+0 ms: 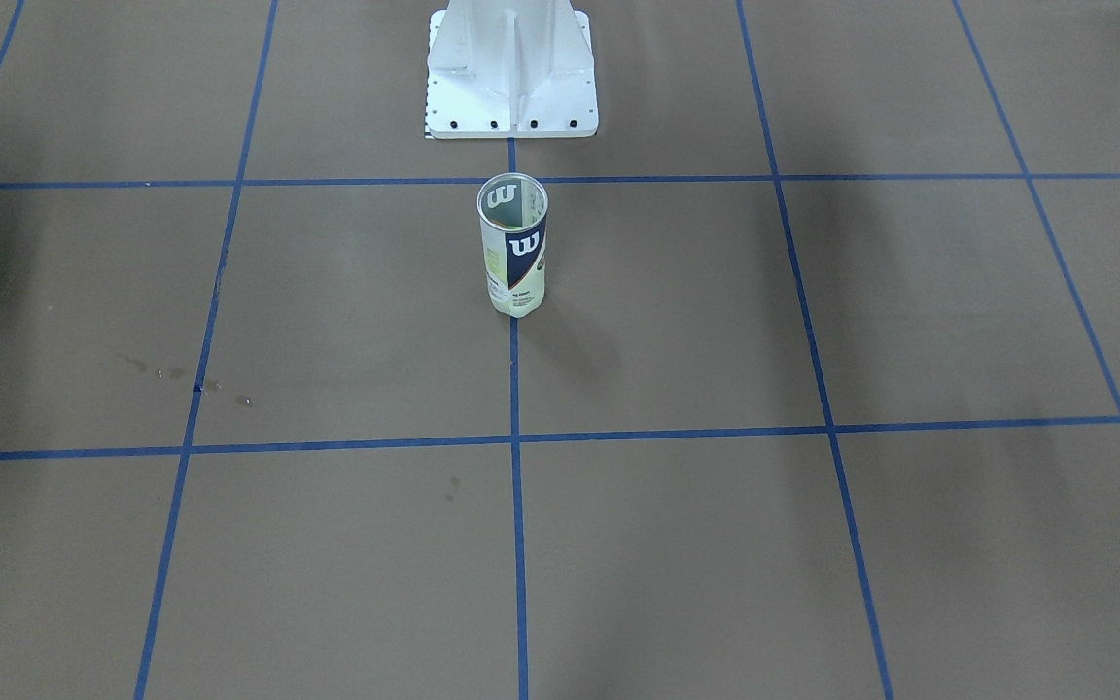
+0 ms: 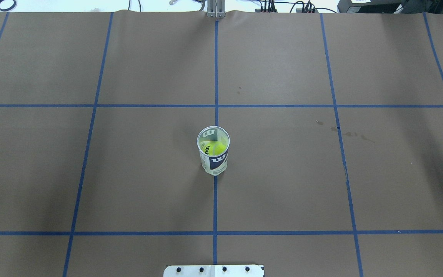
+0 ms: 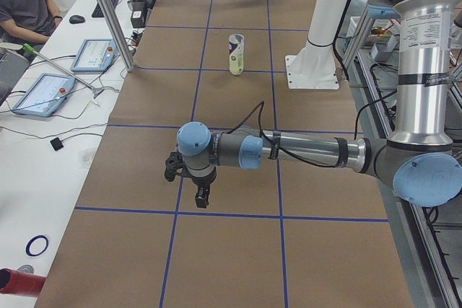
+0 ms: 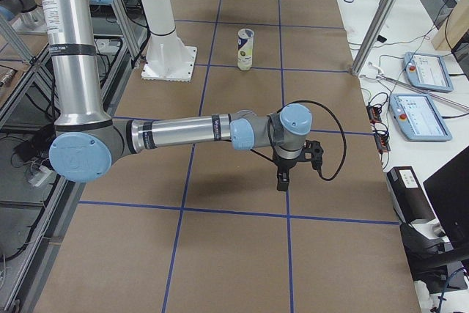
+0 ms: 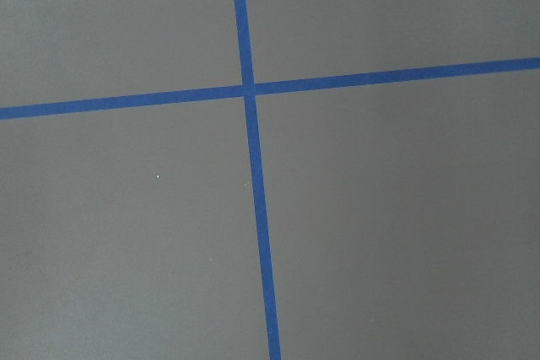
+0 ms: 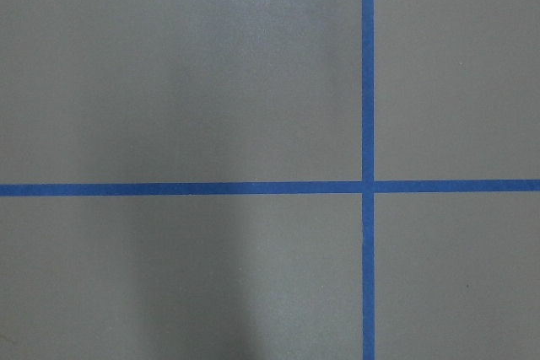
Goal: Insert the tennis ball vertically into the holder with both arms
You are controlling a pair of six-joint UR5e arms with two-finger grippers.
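Tennis ball [image 2: 214, 147] sits inside the upright holder [image 2: 214, 161], so insertion looks done; left gripper [image 3: 198, 192] and right gripper [image 4: 283, 179] hang far off, I cannot tell how open; nothing left but parking the arms

Silver arms [image 3: 310, 151], light-blue joint caps [image 3: 193, 138].

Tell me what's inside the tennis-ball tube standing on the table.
A yellow-green tennis ball sits inside the upright holder, visible through its open top. Anything beneath the ball is hidden by it and the label.

Bright even light, soft shadows on table [image 1: 949, 321] — wrist pics dimmer, greyer.
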